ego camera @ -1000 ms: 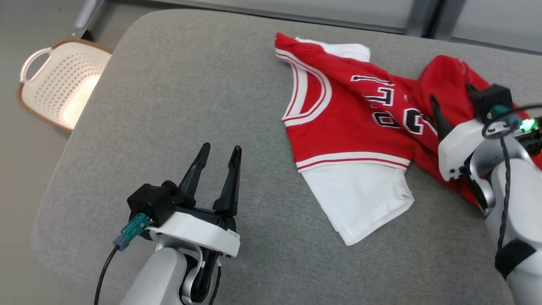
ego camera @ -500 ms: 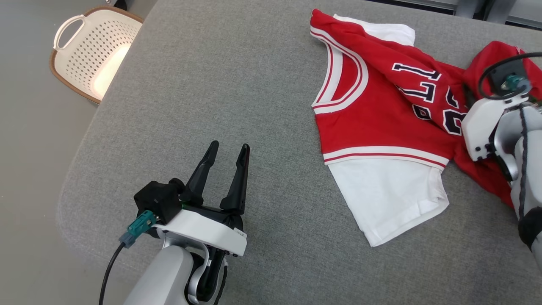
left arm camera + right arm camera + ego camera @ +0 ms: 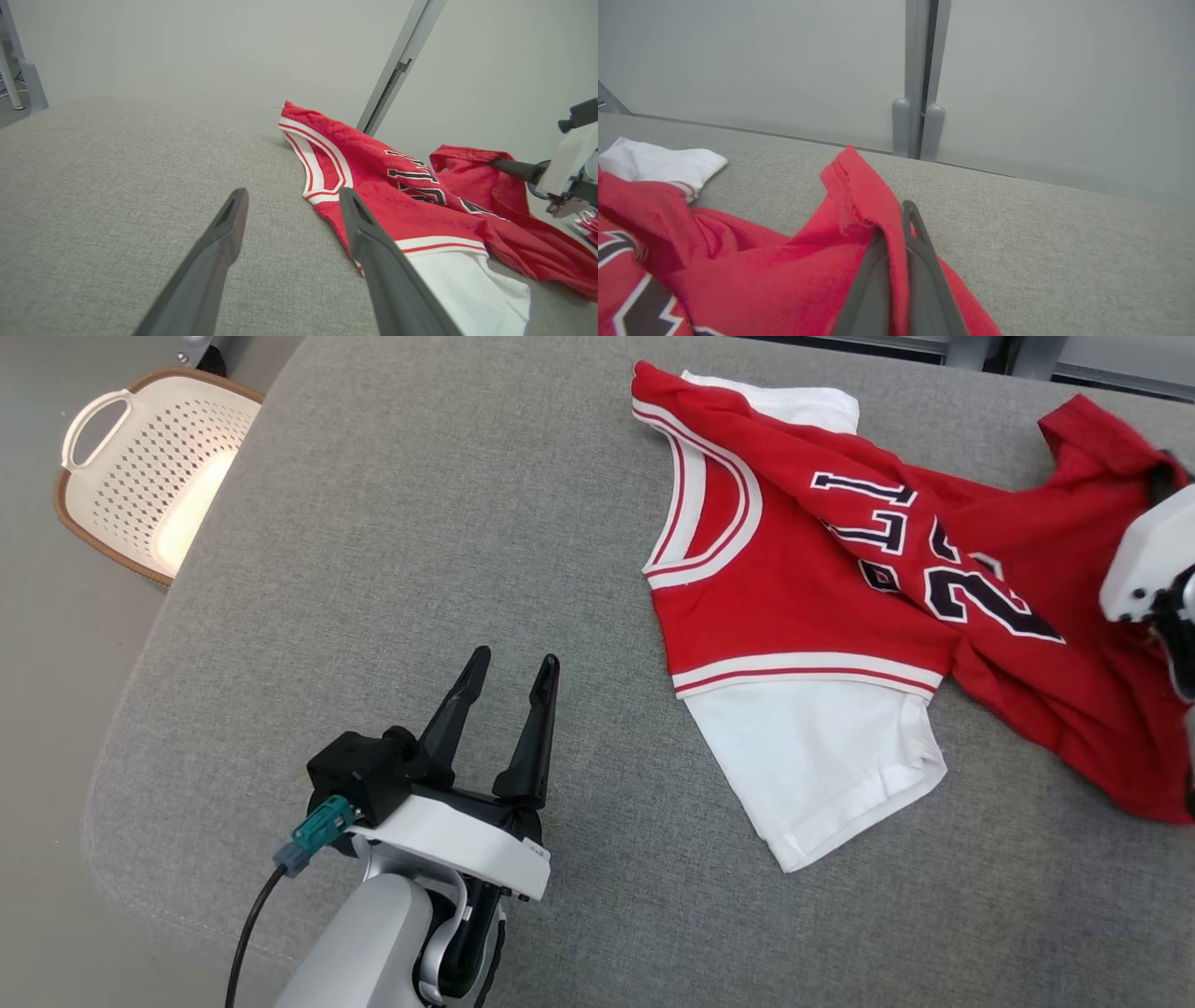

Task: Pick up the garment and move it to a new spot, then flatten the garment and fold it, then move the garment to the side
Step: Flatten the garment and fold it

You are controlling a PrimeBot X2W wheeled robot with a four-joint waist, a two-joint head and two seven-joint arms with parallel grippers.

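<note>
Garment [image 3: 803, 607] crumpled on right of grey bench [image 3: 420, 523]. Right pincer [image 3: 894, 228] clenched on its red edge; left pincer [image 3: 513, 667] released, above bench to its left. White basket [image 3: 140, 476] on floor, far left.

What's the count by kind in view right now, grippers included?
garment, a red and white jersey: 1
basket, white, on the floor: 1
grippers: 2, the left gripper open over the bare cushion, the right gripper shut on the garment's red edge
Total: 4
</note>
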